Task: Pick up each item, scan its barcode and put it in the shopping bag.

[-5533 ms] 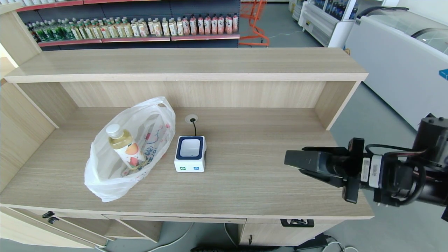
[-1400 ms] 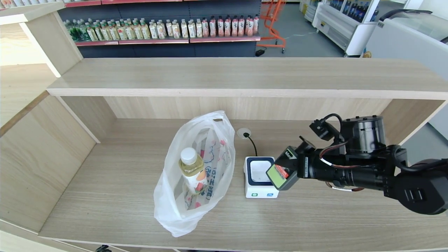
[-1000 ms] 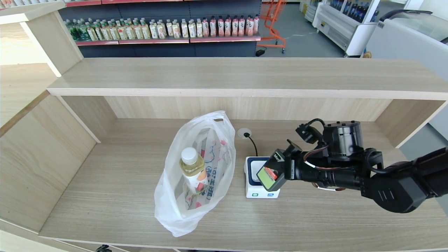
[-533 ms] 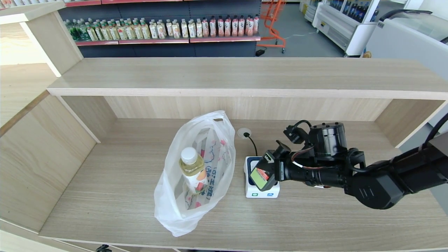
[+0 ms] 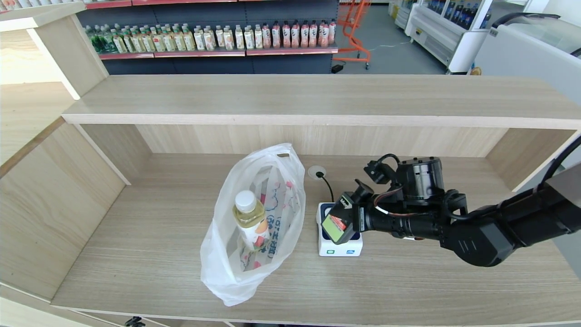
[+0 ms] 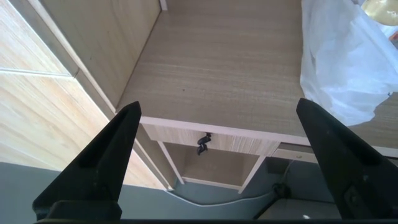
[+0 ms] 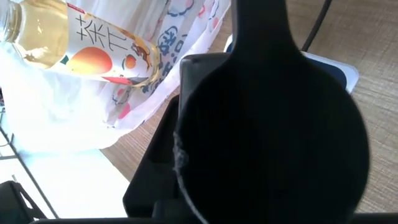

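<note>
One arm, the right, stretches in low from the right side across the counter (image 5: 408, 281) in the head view, forearm nearly level and wrist turned toward the shopping bag (image 5: 227, 272). The right gripper (image 5: 348, 217) is clamped on a small dark item, which is tilted with its green-and-red face upward and held just above the scanner (image 5: 340, 249). The scanner stands just right of the bag, and a bottle (image 5: 248, 222) leans inside the bag. In the left wrist view, the left gripper (image 6: 214, 112) has its fingers spread wide with nothing between them, hanging over the counter's front edge (image 6: 217, 134) near the bag's corner (image 6: 342, 81). In the right wrist view, the item's dark round body (image 7: 273, 155) sits close to the camera with one finger (image 7: 258, 31) pressed against it; beyond lie the bottle (image 7: 87, 43), the bag (image 7: 56, 118) and a corner of the scanner (image 7: 345, 73).
</note>
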Robot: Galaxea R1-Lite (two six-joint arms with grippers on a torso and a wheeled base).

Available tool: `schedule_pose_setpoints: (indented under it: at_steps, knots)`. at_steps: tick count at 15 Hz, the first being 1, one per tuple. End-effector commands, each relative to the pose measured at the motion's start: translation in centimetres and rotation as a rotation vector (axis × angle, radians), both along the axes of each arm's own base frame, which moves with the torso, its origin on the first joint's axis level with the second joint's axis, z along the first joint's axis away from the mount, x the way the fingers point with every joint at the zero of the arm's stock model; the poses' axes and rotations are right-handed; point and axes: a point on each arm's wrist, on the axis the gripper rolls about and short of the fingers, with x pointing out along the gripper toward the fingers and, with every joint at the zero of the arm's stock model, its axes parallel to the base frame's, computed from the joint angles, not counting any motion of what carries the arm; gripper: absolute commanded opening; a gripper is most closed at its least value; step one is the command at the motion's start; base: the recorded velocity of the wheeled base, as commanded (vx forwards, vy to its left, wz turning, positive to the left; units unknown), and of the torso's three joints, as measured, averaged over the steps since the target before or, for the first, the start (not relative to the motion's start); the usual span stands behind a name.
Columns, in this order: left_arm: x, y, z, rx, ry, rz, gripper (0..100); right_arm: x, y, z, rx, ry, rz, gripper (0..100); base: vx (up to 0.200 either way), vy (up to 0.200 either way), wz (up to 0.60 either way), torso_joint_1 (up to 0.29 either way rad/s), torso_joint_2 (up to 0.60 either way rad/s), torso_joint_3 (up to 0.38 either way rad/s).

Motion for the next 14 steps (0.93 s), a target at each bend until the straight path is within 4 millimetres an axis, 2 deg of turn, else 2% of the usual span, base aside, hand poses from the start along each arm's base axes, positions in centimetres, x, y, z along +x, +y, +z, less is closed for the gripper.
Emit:
schedule_pose_setpoints:
  at_steps: [1, 2, 3, 4, 5, 8, 10, 14]
  knots:
    - [0.0, 0.0, 0.0, 0.000, 0.000, 0.001, 100, -1.4, -0.6, 3.8, 0.048, -0.102, 0.006, 0, 0.000, 0.000, 0.00, 0.000, 0.00, 0.000]
    - [0.0, 0.0, 0.0, 0.000, 0.000, 0.001, 100, -2.5, -1.2, 6.4, 0.074, -0.178, 0.000, 0, 0.000, 0.000, 0.00, 0.000, 0.00, 0.000]
    - [0.0, 0.0, 0.0, 0.000, 0.000, 0.001, 100, -3.3, -1.8, 7.8, 0.086, -0.221, -0.012, 0, 0.000, 0.000, 0.00, 0.000, 0.00, 0.000]
    - [0.0, 0.0, 0.0, 0.000, 0.000, 0.001, 100, -4.3, -3.1, 9.5, 0.088, -0.283, -0.042, 0, 0.000, 0.000, 0.00, 0.000, 0.00, 0.000]
    - [0.0, 0.0, 0.0, 0.000, 0.000, 0.001, 100, -4.5, -4.1, 9.7, 0.059, -0.317, -0.057, 0, 0.000, 0.000, 0.00, 0.000, 0.00, 0.000]
    - [0.0, 0.0, 0.0, 0.000, 0.000, 0.001, 100, -4.4, -6.5, 7.6, -0.061, -0.348, -0.084, 0, 0.000, 0.000, 0.00, 0.000, 0.00, 0.000]
    - [0.0, 0.0, 0.0, 0.000, 0.000, 0.001, 100, -4.5, -7.0, 7.1, -0.052, -0.368, -0.070, 0, 0.000, 0.000, 0.00, 0.000, 0.00, 0.000]
    - [0.0, 0.0, 0.0, 0.002, 0.002, 0.001, 100, -4.9, -7.1, 7.3, -0.048, -0.380, -0.067, 0, 0.000, 0.000, 0.00, 0.000, 0.00, 0.000]
